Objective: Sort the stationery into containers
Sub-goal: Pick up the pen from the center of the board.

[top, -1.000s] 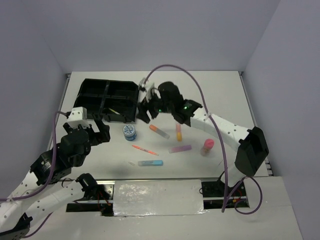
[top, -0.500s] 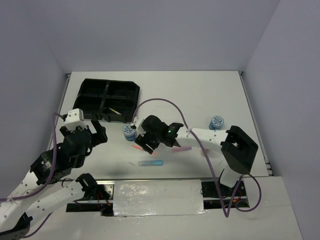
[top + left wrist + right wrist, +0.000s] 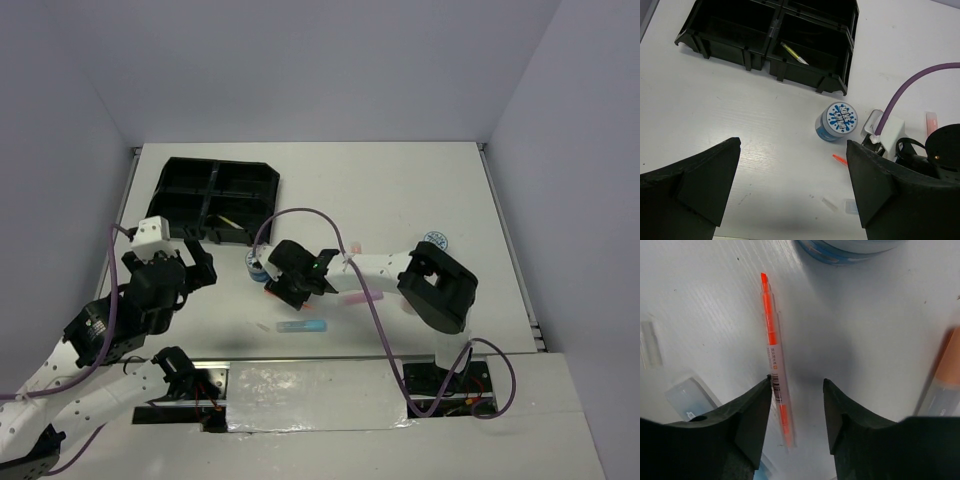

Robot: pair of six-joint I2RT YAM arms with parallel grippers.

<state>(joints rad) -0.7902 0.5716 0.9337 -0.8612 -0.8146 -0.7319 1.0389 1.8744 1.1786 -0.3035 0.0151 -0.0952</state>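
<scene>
Since 1 second ago the right arm has swung back from the tray and come down low over the loose pieces mid-surface. Its pincer has narrowed to about half open and grips nothing yet.

The orange pen lies flat on the surface. In the right wrist view its long axis runs up and down, straight through the gap between the 2 fingers, so the jaws would close across it. It sits off-centre: its lower part is hard against the view-left finger, with bare surface between it and the other. Its tip points toward the blue tub, which is near but apart.

The right arm is plainly the nearer one. The left pincer hangs wide open and empty, well apart to the left.

A blue highlighter lies just beside the pen, so the closing fingers could nudge it. The tray holds 1 yellow pen.
</scene>
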